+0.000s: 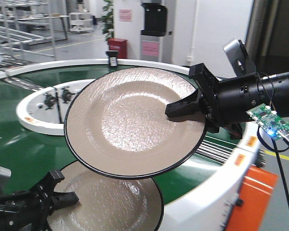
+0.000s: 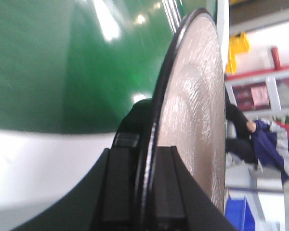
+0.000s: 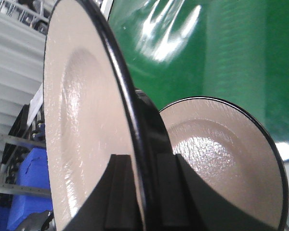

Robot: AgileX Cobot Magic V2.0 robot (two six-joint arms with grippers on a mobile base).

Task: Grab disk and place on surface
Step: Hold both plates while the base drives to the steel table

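Observation:
Two beige disks with black rims show. My right gripper (image 1: 183,108) is shut on the right rim of the upper disk (image 1: 130,120), which is held tilted in the air above the green conveyor belt (image 1: 19,144). In the right wrist view the fingers (image 3: 120,192) clamp that disk (image 3: 82,120) edge-on. My left gripper (image 1: 62,197), at the bottom left, is shut on the rim of the lower disk (image 1: 111,202). The left wrist view has this disk (image 2: 192,120) squeezed between the pads (image 2: 118,187). The dark metal tabletop is out of view.
A white ring-shaped island (image 1: 38,125) with small black parts sits on the belt at the left. The belt's white outer rim (image 1: 221,178) curves along the right, with an orange cabinet (image 1: 260,197) below it. A circuit board and cables (image 1: 267,120) hang from the right arm.

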